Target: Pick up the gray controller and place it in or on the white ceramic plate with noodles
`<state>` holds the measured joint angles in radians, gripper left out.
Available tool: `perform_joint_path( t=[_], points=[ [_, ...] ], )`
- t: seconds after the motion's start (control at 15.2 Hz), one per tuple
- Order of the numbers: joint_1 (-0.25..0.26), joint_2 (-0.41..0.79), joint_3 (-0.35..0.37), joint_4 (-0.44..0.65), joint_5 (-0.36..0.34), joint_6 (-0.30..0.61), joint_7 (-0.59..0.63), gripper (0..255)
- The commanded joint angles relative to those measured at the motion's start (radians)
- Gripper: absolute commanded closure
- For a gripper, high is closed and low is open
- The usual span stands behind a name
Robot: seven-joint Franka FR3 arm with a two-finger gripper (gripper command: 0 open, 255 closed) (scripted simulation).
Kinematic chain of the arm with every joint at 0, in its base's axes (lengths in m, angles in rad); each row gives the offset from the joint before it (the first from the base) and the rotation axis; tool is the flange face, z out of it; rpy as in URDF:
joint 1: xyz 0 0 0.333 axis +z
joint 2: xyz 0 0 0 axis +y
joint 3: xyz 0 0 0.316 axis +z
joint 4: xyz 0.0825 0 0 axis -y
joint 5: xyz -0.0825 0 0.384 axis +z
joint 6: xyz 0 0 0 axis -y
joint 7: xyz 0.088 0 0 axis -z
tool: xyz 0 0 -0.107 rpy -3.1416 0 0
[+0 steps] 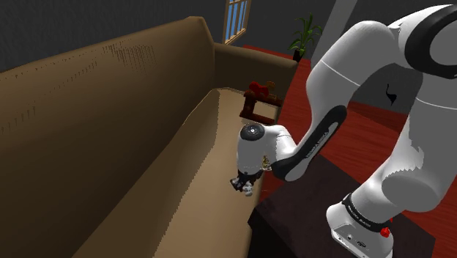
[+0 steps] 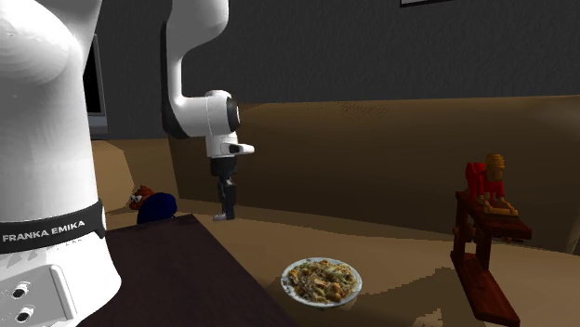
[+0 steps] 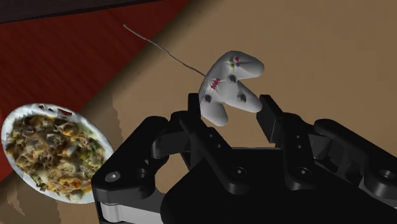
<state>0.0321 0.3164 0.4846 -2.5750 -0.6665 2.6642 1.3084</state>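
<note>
A pale gray controller [image 3: 229,83] with small coloured buttons and a thin cable sits between my black fingertips. My gripper [image 3: 230,105] is open around it, each finger to one side of its body. In the shoulder view the gripper [image 1: 244,185] points down over the tan sofa seat [image 1: 198,190], with a pale bit of the controller [image 1: 248,190] at its tips. The second exterior view shows the gripper [image 2: 223,212] just above the seat. The white plate [image 2: 321,304] of noodles lies on the seat near the stand, beside and below the gripper, with its rim [image 3: 5,137] also in the wrist view.
A wooden rocking toy with a red figure [image 2: 483,200] stands on the seat farther along [image 1: 258,99]. A dark blue object [image 2: 156,206] lies beyond the dark stand top [image 2: 177,269]. The sofa back [image 1: 95,110] rises along the seat. Red floor [image 1: 366,124] lies past the sofa.
</note>
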Motion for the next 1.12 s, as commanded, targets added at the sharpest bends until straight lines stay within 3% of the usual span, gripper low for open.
perform_joint_path(
  t=[0.0,0.13,1.06],
  points=[
    [-0.019,-0.035,0.029,-0.013,0.046,-0.014,-0.034,255],
    [-0.031,-0.057,0.047,-0.020,0.077,-0.024,-0.058,255],
    [-0.303,-0.060,-0.098,0.039,0.061,-0.003,-0.466,255]
  ],
)
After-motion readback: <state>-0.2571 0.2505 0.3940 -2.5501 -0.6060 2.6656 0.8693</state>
